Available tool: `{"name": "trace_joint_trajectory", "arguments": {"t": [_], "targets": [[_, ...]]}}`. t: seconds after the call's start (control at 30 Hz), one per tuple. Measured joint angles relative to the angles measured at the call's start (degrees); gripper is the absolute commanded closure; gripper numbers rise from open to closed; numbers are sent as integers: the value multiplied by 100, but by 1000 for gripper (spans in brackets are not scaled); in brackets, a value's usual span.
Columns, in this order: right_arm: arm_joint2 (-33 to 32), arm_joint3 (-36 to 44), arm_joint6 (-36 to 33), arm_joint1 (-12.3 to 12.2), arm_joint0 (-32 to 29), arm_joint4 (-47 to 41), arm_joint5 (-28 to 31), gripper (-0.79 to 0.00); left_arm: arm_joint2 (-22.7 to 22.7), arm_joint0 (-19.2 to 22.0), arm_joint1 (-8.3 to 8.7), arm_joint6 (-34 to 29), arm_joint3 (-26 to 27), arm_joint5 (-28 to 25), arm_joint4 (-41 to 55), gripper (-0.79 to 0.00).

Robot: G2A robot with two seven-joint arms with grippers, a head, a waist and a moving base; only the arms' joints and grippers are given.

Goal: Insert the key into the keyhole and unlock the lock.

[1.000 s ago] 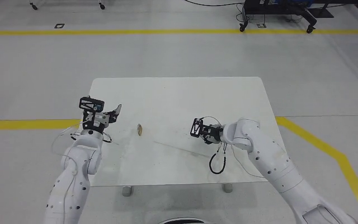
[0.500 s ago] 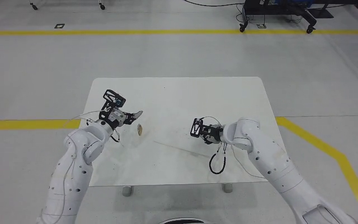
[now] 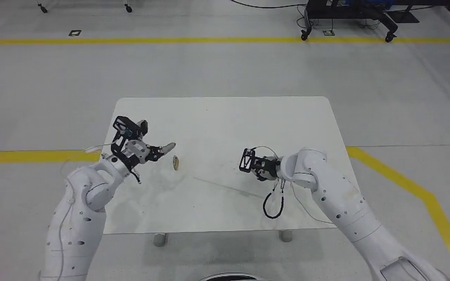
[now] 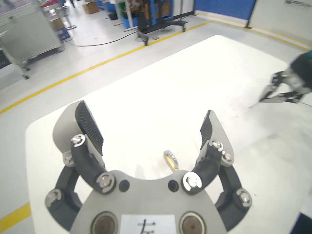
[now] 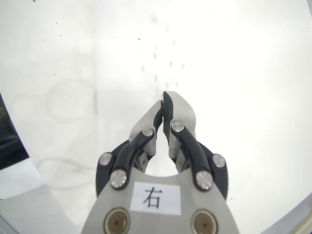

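A small brass-coloured piece (image 3: 176, 162) lies on the white table (image 3: 225, 116), left of the middle; whether it is the lock or the key I cannot tell. My left gripper (image 3: 156, 140) hangs open just left of it. In the left wrist view the piece (image 4: 170, 160) sits on the table between and below the spread fingers (image 4: 89, 126), nearer one of them, with the left gripper (image 4: 145, 113) untouched by it. My right gripper (image 3: 243, 160) rests low over the table's middle, shut. In its own view the right gripper (image 5: 162, 102) has pads pressed together, nothing visible between them.
The table's left edge (image 3: 112, 161) is close behind my left arm. A black cable loop (image 3: 271, 205) hangs off my right forearm over the table's front part. From the left wrist view the other arm's gripper (image 4: 267, 94) shows far across the table.
My left gripper has swung from the table's left edge toward the brass piece, then lowered slightly and turned onto it. The right arm has stayed put.
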State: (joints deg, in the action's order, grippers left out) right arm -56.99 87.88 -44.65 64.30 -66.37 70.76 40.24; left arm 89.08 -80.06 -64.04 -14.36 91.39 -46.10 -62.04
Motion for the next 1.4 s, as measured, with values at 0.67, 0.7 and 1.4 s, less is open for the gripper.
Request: {"name": "trace_joint_trajectory", "arguments": {"t": [0.67, 0.7, 1.4], "targets": [[0, 0, 0, 0, 0, 0, 0, 0, -2845, 1824, -232, -1706, -763, -486, -610, -785], [0, 0, 0, 0, 0, 0, 0, 0, -3003, 1895, -264, -1658, -857, -402, -757, -785], [-83, 107, 505, -62, -165, 149, 13, 0, -4348, 2261, -583, -1101, -1641, 1023, -2724, -785]]}}
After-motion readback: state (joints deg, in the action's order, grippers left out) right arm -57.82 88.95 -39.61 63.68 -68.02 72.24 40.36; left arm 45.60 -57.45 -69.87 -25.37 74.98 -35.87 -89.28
